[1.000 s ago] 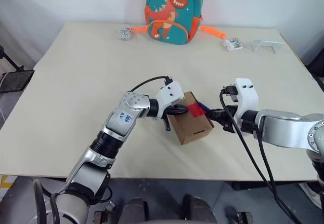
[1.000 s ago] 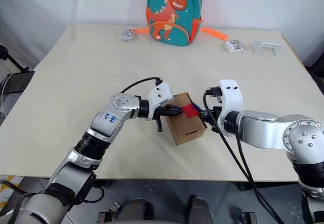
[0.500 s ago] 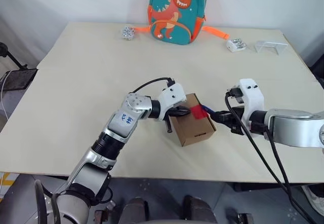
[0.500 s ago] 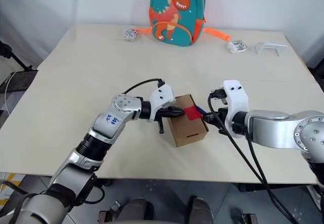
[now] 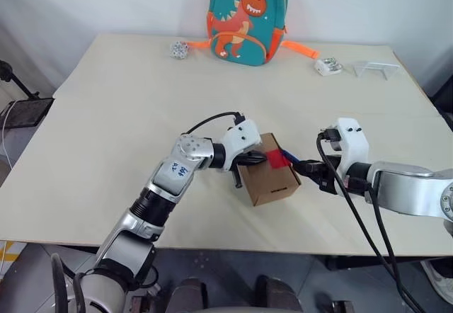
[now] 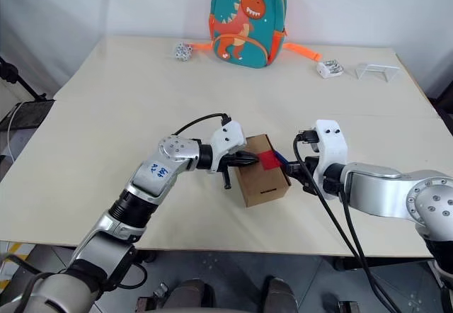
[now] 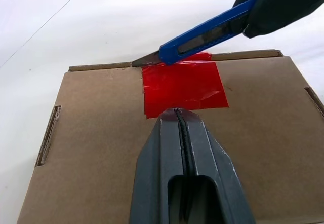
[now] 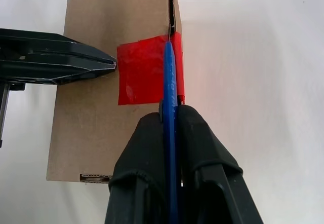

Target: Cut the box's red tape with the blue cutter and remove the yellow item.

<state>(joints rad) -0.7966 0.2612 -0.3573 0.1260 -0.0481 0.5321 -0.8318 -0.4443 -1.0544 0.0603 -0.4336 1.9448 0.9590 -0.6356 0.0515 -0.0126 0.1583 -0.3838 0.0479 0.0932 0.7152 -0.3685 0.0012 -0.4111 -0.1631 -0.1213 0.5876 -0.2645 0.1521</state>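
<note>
**Cutter blade at the tape's edge**

Since a second ago the right claw (image 5: 306, 166) has drawn slightly away from the box (image 5: 270, 175), so more of the cutter (image 7: 202, 34) shows between them; the box and the left claw (image 5: 259, 158) have not shifted.

The box sits on the counter (image 5: 127, 107), toward its near edge. The tape (image 7: 183, 87) is a square patch on the box's top, folding over the edge on the right claw's side. The left claw is clenched, fingers pressed together with nothing between them, its tip resting on the box top right at the tape's edge. The right claw is clamped on the cutter, which points at the box; the bare blade tip lies at the box's top edge, touching the tape's corner.

Well behind the box, at the counter's far edge, stands a dinosaur backpack (image 5: 244, 17).
</note>
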